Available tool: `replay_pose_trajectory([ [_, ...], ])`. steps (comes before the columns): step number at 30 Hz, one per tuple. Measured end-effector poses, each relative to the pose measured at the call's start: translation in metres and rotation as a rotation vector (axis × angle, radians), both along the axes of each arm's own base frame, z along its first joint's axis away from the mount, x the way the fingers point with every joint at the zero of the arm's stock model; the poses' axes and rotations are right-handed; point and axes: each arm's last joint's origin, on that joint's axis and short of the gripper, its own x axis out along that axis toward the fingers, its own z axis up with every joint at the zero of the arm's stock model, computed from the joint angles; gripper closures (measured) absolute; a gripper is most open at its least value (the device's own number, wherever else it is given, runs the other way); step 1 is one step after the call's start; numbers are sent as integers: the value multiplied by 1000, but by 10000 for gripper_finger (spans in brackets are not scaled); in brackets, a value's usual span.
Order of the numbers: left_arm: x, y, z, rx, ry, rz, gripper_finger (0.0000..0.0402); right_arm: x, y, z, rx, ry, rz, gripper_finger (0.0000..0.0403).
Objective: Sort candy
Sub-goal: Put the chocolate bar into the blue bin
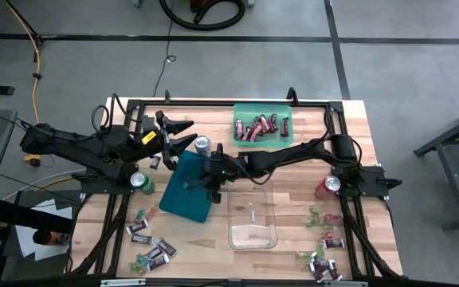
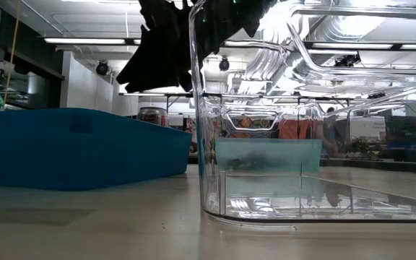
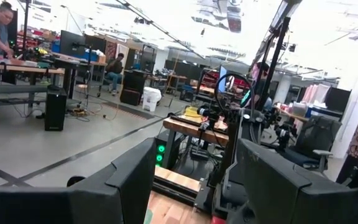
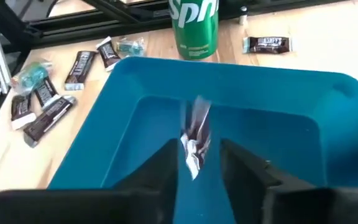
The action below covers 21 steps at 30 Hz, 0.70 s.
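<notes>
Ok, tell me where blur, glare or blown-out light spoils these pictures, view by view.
Right wrist view: the candy between the right gripper fingers is motion-smeared over the blue bin. Low view: the clear container wall carries bright ceiling-light reflections, and the dark arm above is backlit to a silhouette. Left wrist view: the ceiling is blown out white. High view: evenly lit, soft shadows only.

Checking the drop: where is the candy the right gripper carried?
In the right wrist view, the candy is between the right gripper's parted fingers, over the blue bin, below the green can.
</notes>
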Motion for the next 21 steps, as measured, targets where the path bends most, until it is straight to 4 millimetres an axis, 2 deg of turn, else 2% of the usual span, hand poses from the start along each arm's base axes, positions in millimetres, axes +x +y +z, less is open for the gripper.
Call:
replay_pose_trajectory([
  [5, 0, 0, 0, -1, 0, 0, 190, -4, -4, 8, -54, 7, 17, 197],
  [9, 0, 0, 0, 0, 5, 0, 190, -22, -15, 31, -71, 63, 13, 174],
  [17, 0, 0, -1, 3, 16, 0, 190, -86, -29, 93, -142, 182, 20, 172],
  [21, 1, 0, -5, 10, 51, 0, 190, -131, -29, 103, -115, 181, -34, 172],
])
